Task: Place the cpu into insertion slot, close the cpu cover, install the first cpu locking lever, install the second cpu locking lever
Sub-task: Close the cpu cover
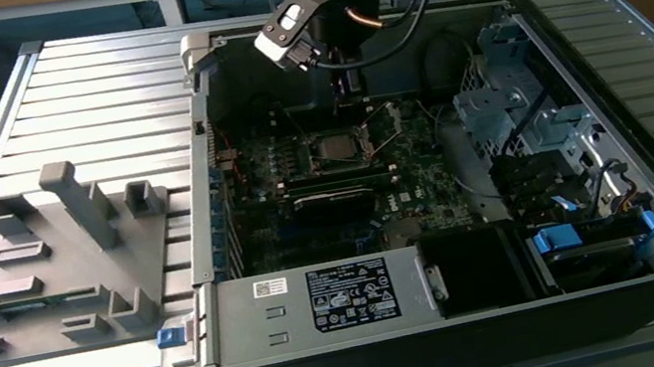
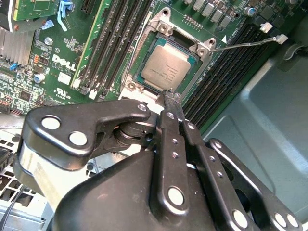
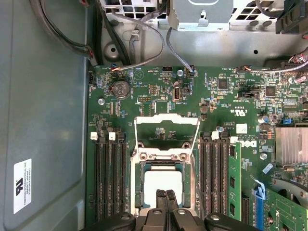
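Nearest the lens, my gripper [image 2: 169, 96] is hanging just over the cpu [image 2: 166, 67], its fingers drawn narrow, tip against tip, carrying nothing. The cpu is lying flat inside the insertion slot [image 3: 139, 192], which is sitting mid-board on the motherboard [image 3: 231, 106], between two banks of long memory slots [image 3: 110, 178]. The cpu cover [image 3: 166, 120] is standing open at the slot's edge farthest from my fingertips, so I am judging the cover to be the step in hand. Doing it well, I reckon, is meaning a push on the frame's free bar, not through its window. It should be swinging down evenly about the hinge, with my tips off the chip's top and clear of the thin raised lever [image 2: 250, 43] beside the slot.
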Robot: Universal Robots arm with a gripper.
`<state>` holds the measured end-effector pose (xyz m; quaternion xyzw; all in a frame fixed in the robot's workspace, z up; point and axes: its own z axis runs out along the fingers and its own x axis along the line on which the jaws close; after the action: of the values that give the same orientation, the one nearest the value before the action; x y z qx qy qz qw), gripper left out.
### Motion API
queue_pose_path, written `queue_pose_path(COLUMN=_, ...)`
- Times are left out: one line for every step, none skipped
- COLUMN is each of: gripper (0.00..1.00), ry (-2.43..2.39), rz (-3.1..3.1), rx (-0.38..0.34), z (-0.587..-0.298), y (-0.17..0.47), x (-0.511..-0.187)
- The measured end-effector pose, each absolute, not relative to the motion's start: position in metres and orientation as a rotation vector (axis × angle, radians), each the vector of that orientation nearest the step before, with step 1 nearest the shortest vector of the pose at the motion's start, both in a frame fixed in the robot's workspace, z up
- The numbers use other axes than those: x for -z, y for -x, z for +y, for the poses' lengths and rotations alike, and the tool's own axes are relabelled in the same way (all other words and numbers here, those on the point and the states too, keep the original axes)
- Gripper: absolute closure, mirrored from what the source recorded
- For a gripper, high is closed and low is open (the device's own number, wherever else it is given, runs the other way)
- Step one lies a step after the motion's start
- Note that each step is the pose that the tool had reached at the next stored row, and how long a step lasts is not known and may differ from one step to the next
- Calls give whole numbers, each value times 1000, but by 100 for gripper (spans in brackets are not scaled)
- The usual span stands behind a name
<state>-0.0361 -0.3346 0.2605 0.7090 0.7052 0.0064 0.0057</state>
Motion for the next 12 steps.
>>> queue_pose_path(gripper=90, ry=-2219, rz=2208, rx=-20, z=-335, y=36, x=-261)
queue_pose_path(gripper=90, ry=-2219, rz=2208, rx=-20, z=-335, y=35, x=-261)
queue_pose_path(gripper=90, ry=-2219, rz=2207, rx=-20, z=-335, y=34, x=-260)
queue_pose_path(gripper=90, ry=-2219, rz=2207, rx=-20, z=-335, y=33, x=-260)
queue_pose_path(gripper=90, ry=-2219, rz=2207, rx=-20, z=-335, y=32, x=-260)
queue_pose_path(gripper=90, ry=-2219, rz=2207, rx=-20, z=-335, y=31, x=-260)
queue_pose_path(gripper=90, ry=-2219, rz=2207, rx=-20, z=-335, y=30, x=-260)
queue_pose_path(gripper=90, ry=-2219, rz=2207, rx=-20, z=-335, y=29, x=-260)
queue_pose_path(gripper=90, ry=-2219, rz=2207, rx=-20, z=-335, y=28, x=-260)
queue_pose_path(gripper=90, ry=-2219, rz=2207, rx=-20, z=-335, y=27, x=-260)
queue_pose_path(gripper=90, ry=-2219, rz=2207, rx=-20, z=-335, y=26, x=-260)
queue_pose_path(gripper=90, ry=-2219, rz=2207, rx=-20, z=-335, y=26, x=-260)
